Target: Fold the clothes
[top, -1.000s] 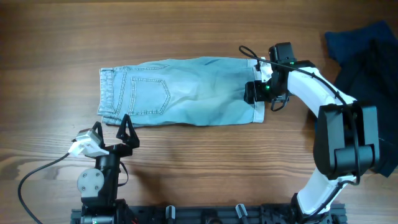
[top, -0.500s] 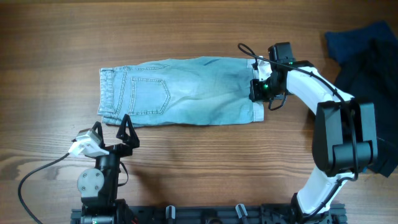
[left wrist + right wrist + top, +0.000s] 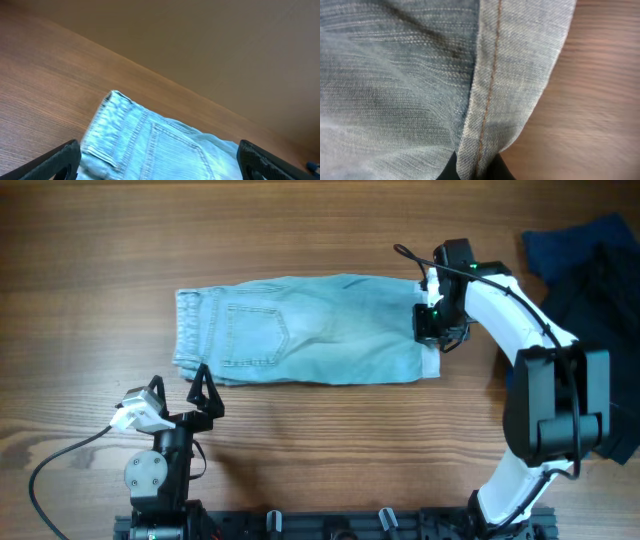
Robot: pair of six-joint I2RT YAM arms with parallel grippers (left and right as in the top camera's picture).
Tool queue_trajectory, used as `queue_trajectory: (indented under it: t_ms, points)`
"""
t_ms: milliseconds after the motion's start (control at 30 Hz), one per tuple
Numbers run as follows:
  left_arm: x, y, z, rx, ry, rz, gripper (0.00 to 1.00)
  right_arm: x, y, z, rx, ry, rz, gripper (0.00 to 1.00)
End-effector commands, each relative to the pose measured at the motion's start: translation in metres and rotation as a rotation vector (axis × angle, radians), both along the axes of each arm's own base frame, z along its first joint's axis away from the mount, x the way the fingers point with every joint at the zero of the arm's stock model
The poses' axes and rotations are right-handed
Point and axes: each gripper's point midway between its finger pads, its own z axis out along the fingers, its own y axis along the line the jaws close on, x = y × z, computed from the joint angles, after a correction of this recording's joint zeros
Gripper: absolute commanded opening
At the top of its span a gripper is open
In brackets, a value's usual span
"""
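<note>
The clothes point(image 3: 310, 340), light blue denim shorts, lie flat across the middle of the table, waistband to the left. My right gripper point(image 3: 430, 323) is shut on the hem at their right end. In the right wrist view the stitched hem point(image 3: 490, 75) runs down into the pinch of that gripper point(image 3: 477, 170), with dark fingers point(image 3: 502, 171) on either side. My left gripper point(image 3: 178, 380) stands open near the front left, just short of the waistband corner. Its view shows the shorts point(image 3: 160, 145) ahead, between its spread fingers point(image 3: 60, 160).
A dark navy fabric pile point(image 3: 590, 270) lies at the far right edge, behind the right arm. The wooden table point(image 3: 320, 230) shows bare on all other sides of the shorts. The left arm's cable point(image 3: 60, 455) trails at the front left.
The right gripper has shut on the hem and pulled the shorts a little to the right. The left arm has not moved.
</note>
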Motion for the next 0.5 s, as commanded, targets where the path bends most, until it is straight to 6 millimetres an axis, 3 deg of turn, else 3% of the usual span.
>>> queue_trajectory:
  t_ms: [0, 300, 333, 367, 433, 467]
  points:
    - [0.000, -0.002, -0.003, 0.022, 0.008, -0.013, 1.00, 0.009, -0.032, 0.017, -0.157, -0.055, -0.081, 0.04]
    - [0.000, -0.002, -0.003, 0.022, 0.008, -0.013, 1.00, 0.007, -0.050, 0.019, -0.254, -0.057, -0.140, 0.06]
    - [0.000, -0.002, -0.003, 0.022, 0.008, -0.013, 1.00, 0.007, -0.050, 0.019, -0.256, -0.055, -0.126, 0.14]
    - [0.000, -0.002, -0.003, 0.022, 0.008, -0.013, 1.00, 0.007, -0.050, 0.019, -0.256, -0.054, -0.126, 0.28]
    - [0.000, -0.002, -0.003, 0.022, 0.008, -0.013, 1.00, 0.006, -0.050, 0.019, -0.257, -0.050, -0.127, 0.70]
    - [0.000, -0.002, -0.003, 0.022, 0.008, -0.013, 1.00, 0.005, -0.050, 0.019, -0.257, -0.048, -0.127, 0.82]
